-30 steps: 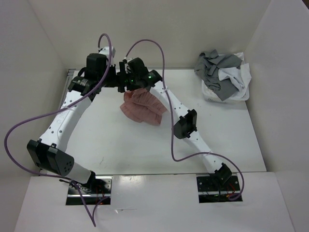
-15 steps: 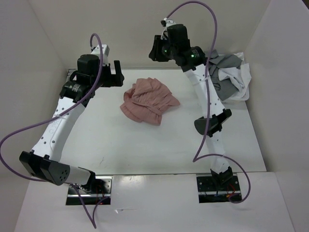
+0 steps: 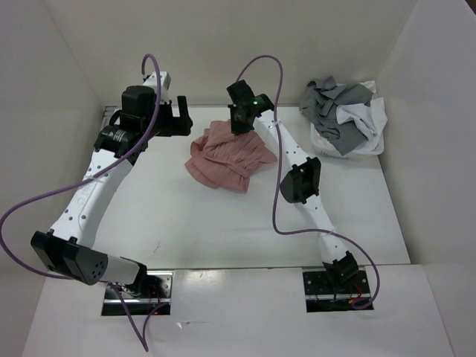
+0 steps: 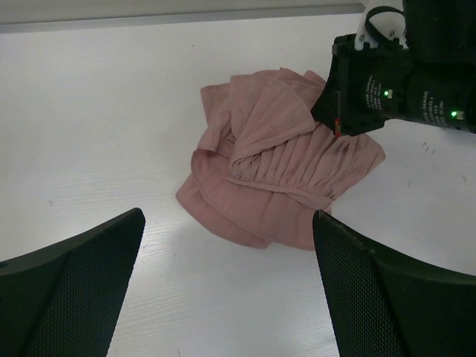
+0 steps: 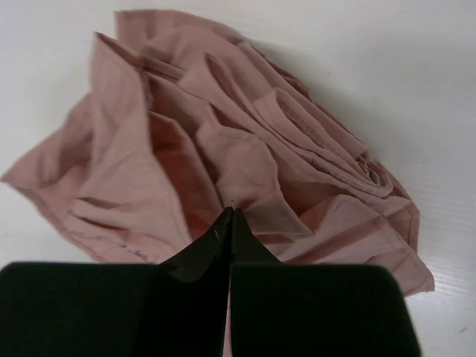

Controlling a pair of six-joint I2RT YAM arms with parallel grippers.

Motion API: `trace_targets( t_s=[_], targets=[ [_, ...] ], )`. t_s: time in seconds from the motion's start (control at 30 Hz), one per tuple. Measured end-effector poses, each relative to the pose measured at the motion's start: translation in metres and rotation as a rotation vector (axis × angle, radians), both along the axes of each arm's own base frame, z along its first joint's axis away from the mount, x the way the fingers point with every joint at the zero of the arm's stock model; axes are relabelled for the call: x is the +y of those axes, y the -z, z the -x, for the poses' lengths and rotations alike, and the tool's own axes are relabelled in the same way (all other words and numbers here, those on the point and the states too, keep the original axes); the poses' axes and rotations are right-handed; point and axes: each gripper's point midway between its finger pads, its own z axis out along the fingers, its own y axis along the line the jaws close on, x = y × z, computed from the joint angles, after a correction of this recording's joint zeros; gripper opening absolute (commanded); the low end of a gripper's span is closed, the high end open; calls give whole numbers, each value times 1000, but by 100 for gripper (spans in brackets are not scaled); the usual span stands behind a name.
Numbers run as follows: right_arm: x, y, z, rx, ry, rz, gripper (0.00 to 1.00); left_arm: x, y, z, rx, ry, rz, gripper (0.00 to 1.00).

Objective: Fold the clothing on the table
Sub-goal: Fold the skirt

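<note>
The clothing (image 3: 223, 156) is a crumpled dusty-pink garment lying on the far middle of the white table (image 3: 186, 223). My right gripper (image 3: 239, 128) is down on its far right part. In the right wrist view the right gripper (image 5: 230, 210) is shut, its tips pressed together where the folds of the clothing (image 5: 297, 149) bunch toward them. My left gripper (image 3: 181, 117) hovers open to the left of the garment, above the table. The left wrist view shows the left gripper (image 4: 228, 216) spread wide with the clothing (image 4: 275, 178) ahead and nothing between the fingers.
A heap of grey and white garments (image 3: 342, 115) sits at the far right corner of the table. White walls enclose the table on the left, back and right. The right arm's black wrist (image 4: 387, 82) stands over the clothing's right side.
The right arm swung up and away, then came back down onto the clothing, and its gripper went from open to shut. The left gripper barely moved and stayed open.
</note>
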Motion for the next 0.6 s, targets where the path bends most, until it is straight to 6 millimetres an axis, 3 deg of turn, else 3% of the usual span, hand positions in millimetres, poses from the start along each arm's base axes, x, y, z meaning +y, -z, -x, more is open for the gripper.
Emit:
trace_targets(
  t_s=[0.1,0.3,0.4,0.6],
  targets=[
    [-5,11,2,14,25,45,0,0,0,0,1,0,0,100],
    [7,3,5,-4,-1,21,0,0,0,0,1,0,0,100],
    [29,-5,10,-11,-68,-46,0,0,1,0,1,-1,-1,100],
    [100,-40,32,-18,-316,-326,0,1,3,-2,8,-10,-7,100]
  ],
)
